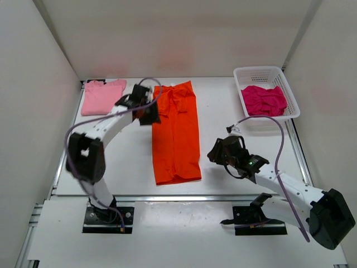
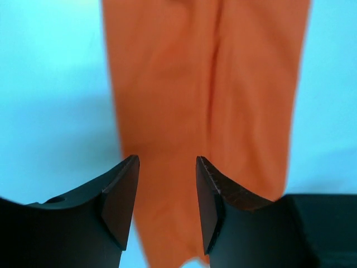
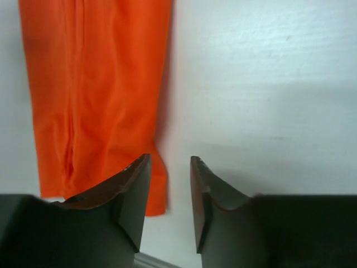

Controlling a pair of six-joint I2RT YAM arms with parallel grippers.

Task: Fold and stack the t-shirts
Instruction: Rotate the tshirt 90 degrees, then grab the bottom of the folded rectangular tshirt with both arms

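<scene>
The bright orange t-shirt [image 1: 176,134] lies flat in a long narrow strip down the middle of the table, also filling the left wrist view [image 2: 206,111] and the left of the right wrist view [image 3: 95,95]. The light pink t-shirt [image 1: 102,96] lies flat at the back left. The magenta t-shirt [image 1: 264,99] is bunched inside the white basket [image 1: 254,73]. My left gripper [image 1: 148,114] [image 2: 167,195] hovers open over the orange strip's upper left edge, nothing between its fingers. My right gripper [image 1: 218,154] [image 3: 170,195] is open just right of the strip's lower right corner, holding nothing.
The white mesh basket stands at the back right near the side wall. White walls close in the table on the left, back and right. Bare table shows between the orange strip and the basket. Cables loop off both arms.
</scene>
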